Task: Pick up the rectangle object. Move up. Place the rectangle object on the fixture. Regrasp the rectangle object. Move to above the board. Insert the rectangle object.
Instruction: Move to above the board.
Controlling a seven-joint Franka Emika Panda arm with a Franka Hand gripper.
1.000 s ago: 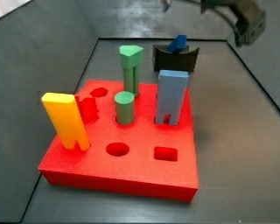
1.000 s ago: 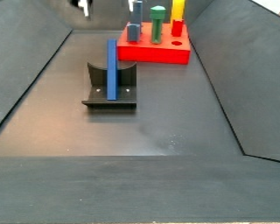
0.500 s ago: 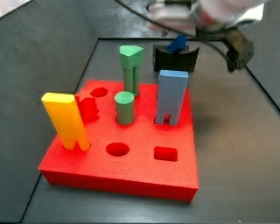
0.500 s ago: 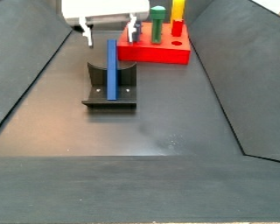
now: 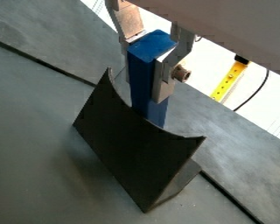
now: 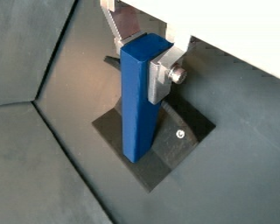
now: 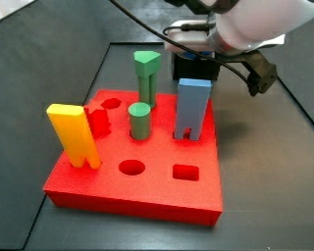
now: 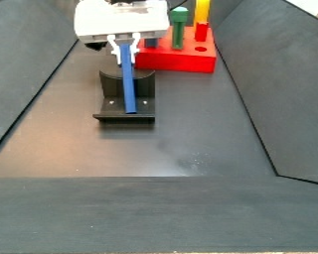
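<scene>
I judge the rectangle object [image 6: 140,101] stands upright on the fixture [image 5: 140,162] for regrasping, my gripper [image 8: 120,44] bracketing its top, contact unconfirmed.

We see both wrist views close, looking down end effector [image 5: 152,44] onto fixture [image 5: 136,149]. Side views face opposite ways: board [image 7: 140,176] near, board [image 8: 175,58] far; both share fixture.

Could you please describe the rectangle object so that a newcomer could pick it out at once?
Look short of the red board to the black fixture on the dark floor. The rectangle object stands in it, the gripper at its top: a slim dark-blue bar, unlike the wider light-blue block.
</scene>
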